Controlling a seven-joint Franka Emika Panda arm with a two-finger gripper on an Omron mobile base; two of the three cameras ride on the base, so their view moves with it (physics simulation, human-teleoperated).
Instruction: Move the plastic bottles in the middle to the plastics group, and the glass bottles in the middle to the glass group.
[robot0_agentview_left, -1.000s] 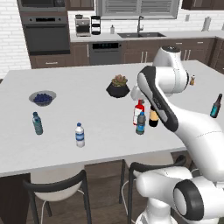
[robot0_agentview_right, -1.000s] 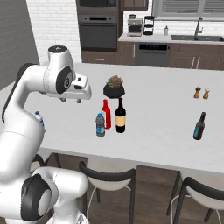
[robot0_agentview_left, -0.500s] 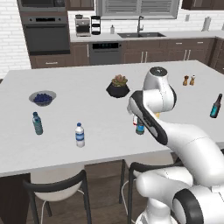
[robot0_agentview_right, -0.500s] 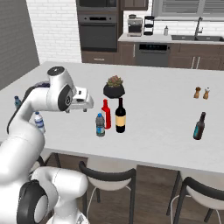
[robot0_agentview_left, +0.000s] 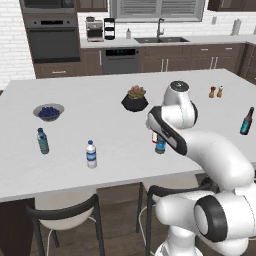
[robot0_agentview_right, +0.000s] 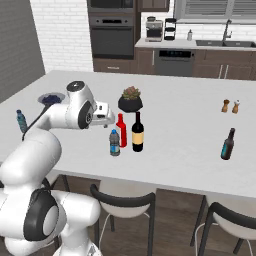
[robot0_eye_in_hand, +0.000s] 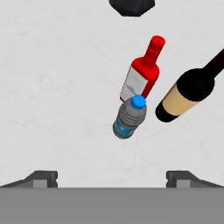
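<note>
**Tool lines up over the plastic bottle**

Tool (robot0_eye_in_hand: 111, 177) hangs released, jaws wide, at the frame's bottom. The blue-capped plastic bottle (robot0_eye_in_hand: 129, 116) stands upright mid-desk (robot0_eye_in_hand: 52, 87), just above centre, red-capped bottle (robot0_eye_in_hand: 142, 74) right behind, brown bottle (robot0_eye_in_hand: 188, 94) to its right.

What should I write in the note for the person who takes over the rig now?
Gripper: open, empty, above the middle cluster.
Middle: blue-capped plastic bottle, red-capped bottle and dark brown bottle stand together on the counter.
Plastics group: white water bottle, teal-tinted bottle.
Glass group: dark teal-labelled bottle.
Done: nothing moved yet.
Left: all three middle bottles; the blue-capped one looks likely first.
</note>
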